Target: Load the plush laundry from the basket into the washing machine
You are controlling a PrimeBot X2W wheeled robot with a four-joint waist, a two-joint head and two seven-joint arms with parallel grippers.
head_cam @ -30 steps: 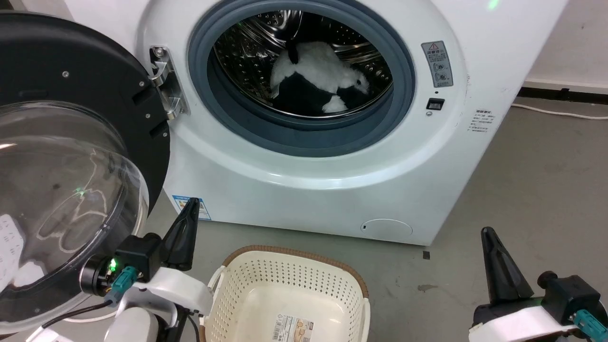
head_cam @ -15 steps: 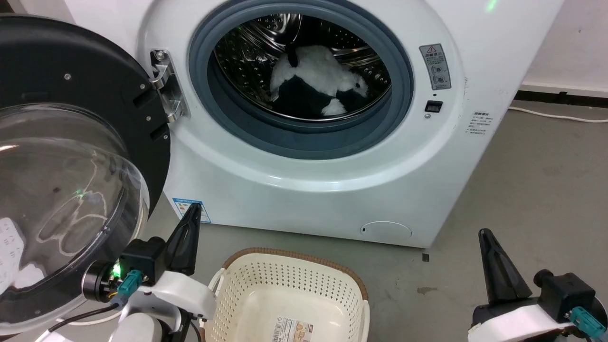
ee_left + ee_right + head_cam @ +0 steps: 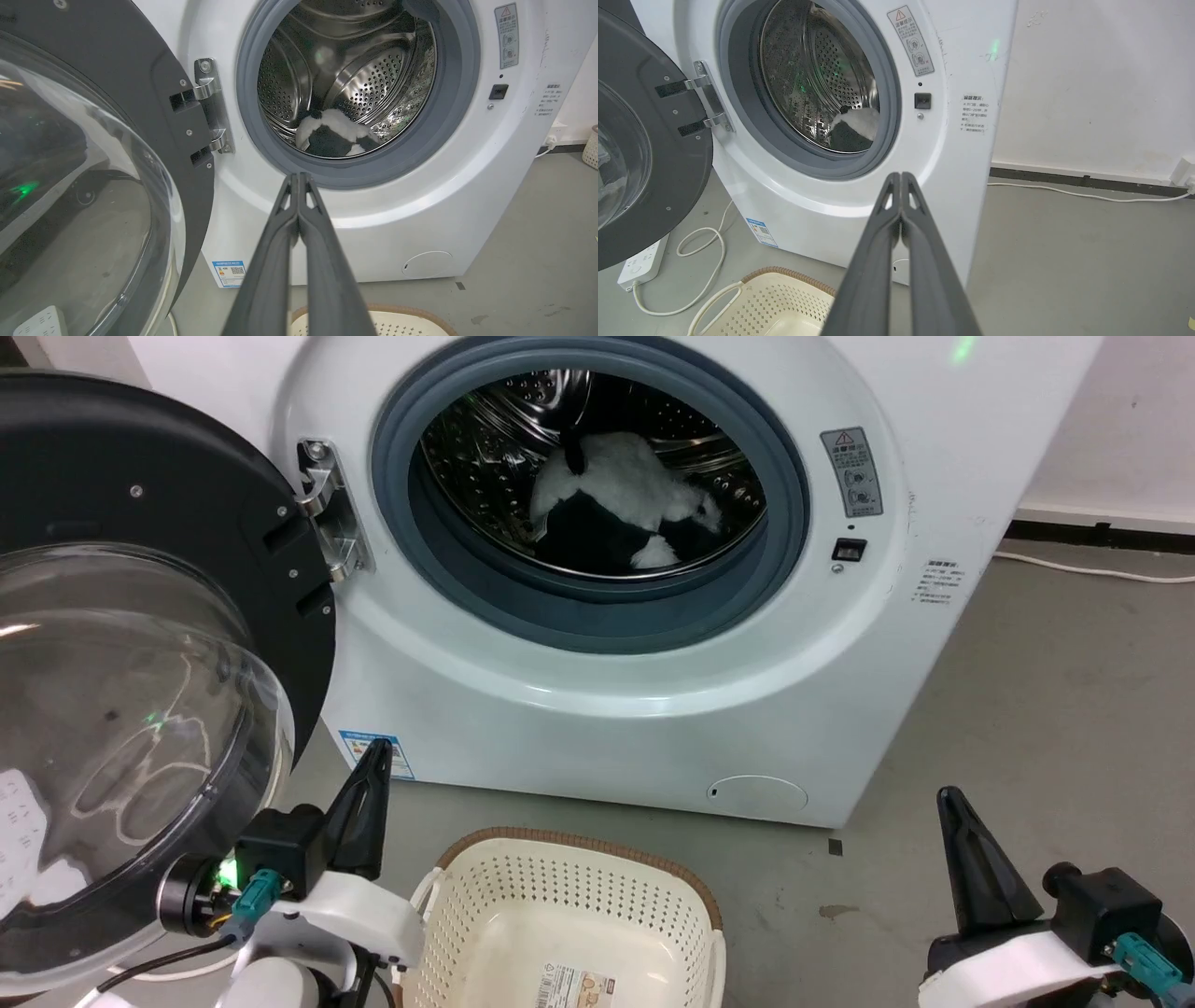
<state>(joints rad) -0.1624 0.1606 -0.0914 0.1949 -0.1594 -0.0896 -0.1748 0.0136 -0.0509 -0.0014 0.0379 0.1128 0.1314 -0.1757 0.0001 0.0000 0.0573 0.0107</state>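
The panda toy (image 3: 616,495) lies inside the washer (image 3: 597,728), the basket (image 3: 579,845) below empty (bar its label (image 3: 574,987)). The left claw (image 3: 378,747) and right claw (image 3: 948,798) hover, fingers pressed together, holding nothing. The left sits near the open door (image 3: 140,457), so a careless swing could knock it

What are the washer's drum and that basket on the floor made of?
The drum looks like polished stainless steel: mirror-bright, with rows of punched holes. The basket looks like matte cream plastic, moulded with small holes; its brown rim may be woven or only textured.
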